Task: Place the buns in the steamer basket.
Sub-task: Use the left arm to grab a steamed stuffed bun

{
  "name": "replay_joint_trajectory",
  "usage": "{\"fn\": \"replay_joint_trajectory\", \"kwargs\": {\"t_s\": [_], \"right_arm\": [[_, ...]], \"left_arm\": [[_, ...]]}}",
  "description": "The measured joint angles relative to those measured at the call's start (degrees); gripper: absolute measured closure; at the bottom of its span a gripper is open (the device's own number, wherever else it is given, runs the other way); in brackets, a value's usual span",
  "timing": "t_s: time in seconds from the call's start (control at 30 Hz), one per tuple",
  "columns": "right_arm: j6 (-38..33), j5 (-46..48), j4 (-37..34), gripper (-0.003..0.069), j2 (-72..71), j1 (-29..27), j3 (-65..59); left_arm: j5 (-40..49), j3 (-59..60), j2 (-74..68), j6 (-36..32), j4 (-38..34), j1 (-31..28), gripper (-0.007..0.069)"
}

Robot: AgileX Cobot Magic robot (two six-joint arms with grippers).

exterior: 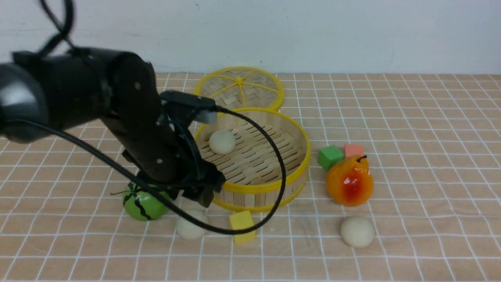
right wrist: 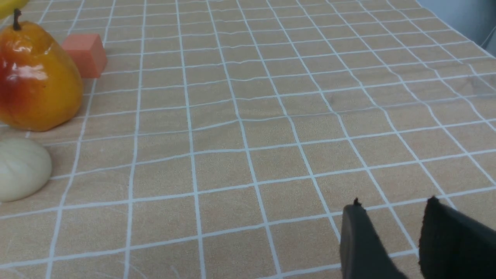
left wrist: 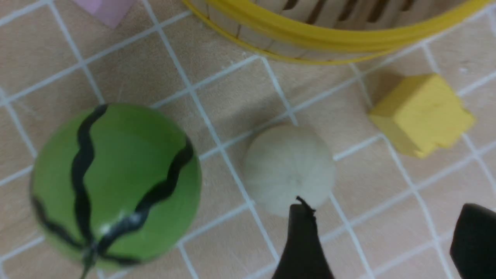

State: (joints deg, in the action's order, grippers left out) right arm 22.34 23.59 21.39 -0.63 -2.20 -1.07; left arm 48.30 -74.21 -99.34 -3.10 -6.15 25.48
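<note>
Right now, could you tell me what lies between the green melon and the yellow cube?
One bun lies between the melon and the yellow cube, touching neither, clearest in the left wrist view.

Tan surface (exterior: 430, 156) with a white grid of lines. Off-white wall (exterior: 313, 31). The basket (exterior: 258, 188) is pale bamboo slats with yellow rims. The lid (exterior: 239, 84) is a tan weave with yellow rim and spokes. All three buns (exterior: 222, 141) (exterior: 188, 232) (exterior: 357, 232) are plain cream-white. The melon (exterior: 146, 205) is green with wavy black stripes. The pear (exterior: 349, 181) is orange-yellow with a glossy red patch and dark stem. There is a green cube (exterior: 330, 157), coral cube (exterior: 354, 149), yellow cube (exterior: 242, 225) and pale pink block (left wrist: 108, 9). The arm (exterior: 117, 105), left claw (left wrist: 383, 232) and right claw (right wrist: 394, 205) are black.
</note>
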Motion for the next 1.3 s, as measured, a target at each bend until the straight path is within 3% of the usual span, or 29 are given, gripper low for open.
{"fn": "replay_joint_trajectory", "kwargs": {"t_s": [0.43,0.73,1.13,1.3], "right_arm": [[0.00,0.00,0.00,0.0418,0.00,0.00,0.00],[0.00,0.00,0.00,0.0418,0.00,0.00,0.00],[0.00,0.00,0.00,0.0418,0.00,0.00,0.00],[0.00,0.00,0.00,0.0418,0.00,0.00,0.00]], "left_arm": [[-5.71,0.00,-7.38,2.68,3.45,0.00,0.0287],[-5.13,0.00,-7.56,7.74,5.16,0.00,0.0346],[-3.79,0.00,-7.75,8.58,5.22,0.00,0.0416],[-3.64,0.00,-8.81,8.58,5.30,0.00,0.0539]]}}
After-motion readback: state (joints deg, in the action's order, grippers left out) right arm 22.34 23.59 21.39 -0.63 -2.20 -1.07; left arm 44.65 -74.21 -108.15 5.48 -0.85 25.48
